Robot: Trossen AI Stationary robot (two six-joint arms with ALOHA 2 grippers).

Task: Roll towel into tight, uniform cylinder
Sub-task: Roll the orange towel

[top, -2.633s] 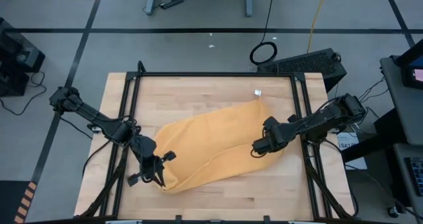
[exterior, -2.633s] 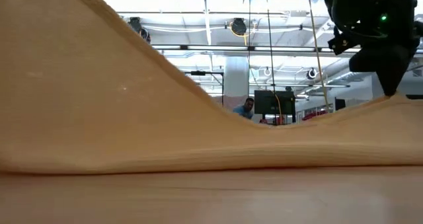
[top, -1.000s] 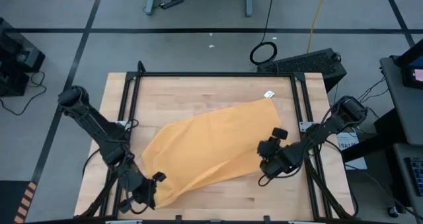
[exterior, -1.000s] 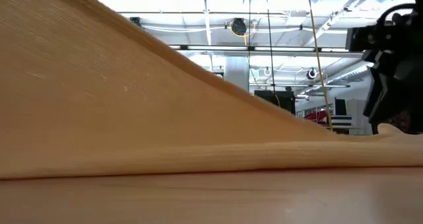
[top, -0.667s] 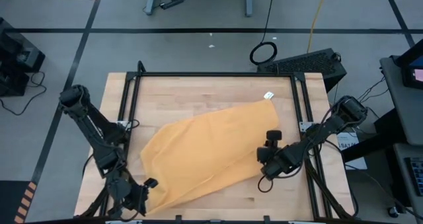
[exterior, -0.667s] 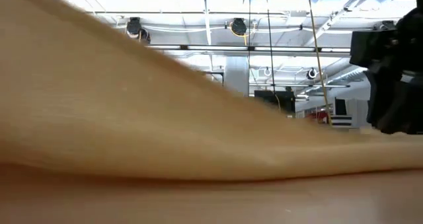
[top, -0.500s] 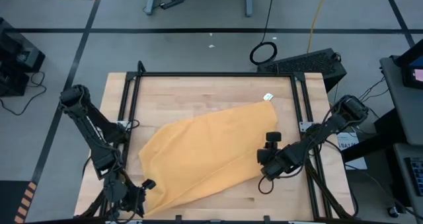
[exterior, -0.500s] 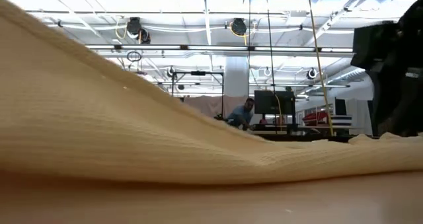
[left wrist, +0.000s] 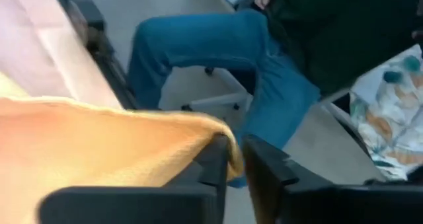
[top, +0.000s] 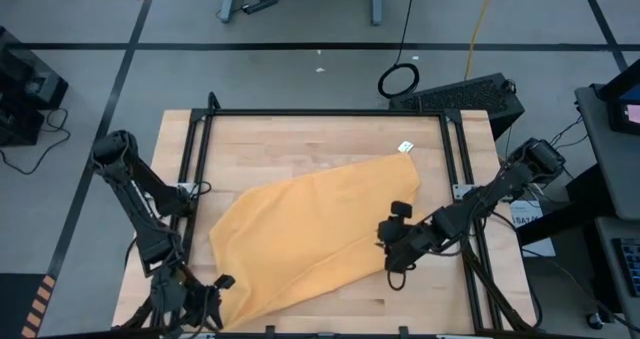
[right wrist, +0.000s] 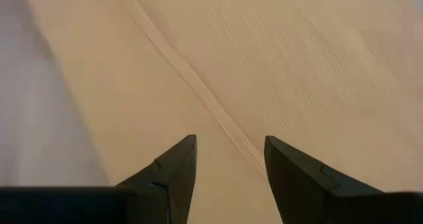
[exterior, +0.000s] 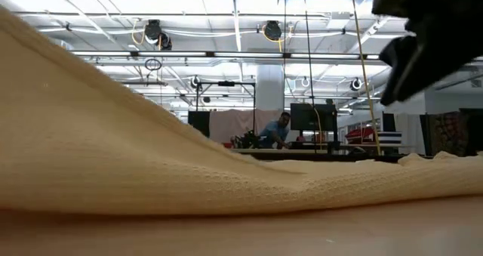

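Observation:
The mustard-yellow towel (top: 310, 229) lies spread slantwise on the wooden table, from the near left to the far right. Its white label (top: 405, 147) is at the far right corner. My left gripper (top: 220, 282) is at the table's near left corner, shut on the towel's near left corner (left wrist: 221, 135). My right gripper (top: 392, 241) is open over the towel's near right edge and touches nothing. In the right wrist view its fingers (right wrist: 175, 168) stand apart above a hem line (right wrist: 198, 95). In the low view the towel (exterior: 151, 173) fills the foreground and rises toward the left. My left gripper pinches the towel's near left corner (left wrist: 225, 141) between its two fingers, and the cloth's edge curls over the fingertips. The fingers come roughly level from the table's left. The corner is held up off the table and the rest of the towel lies on the wood.
A black metal frame (top: 320, 112) runs around the table top. Bare wood (top: 300, 144) shows beyond the towel at the far side. A person in blue jeans (left wrist: 231, 45) sits beyond the table. Another person (exterior: 281, 128) stands far off in the room.
My left gripper has drawn the held corner a little toward the table's near left corner. The raised cloth now slopes lower. My right gripper has moved toward the table's left over the towel and is now clear of it.

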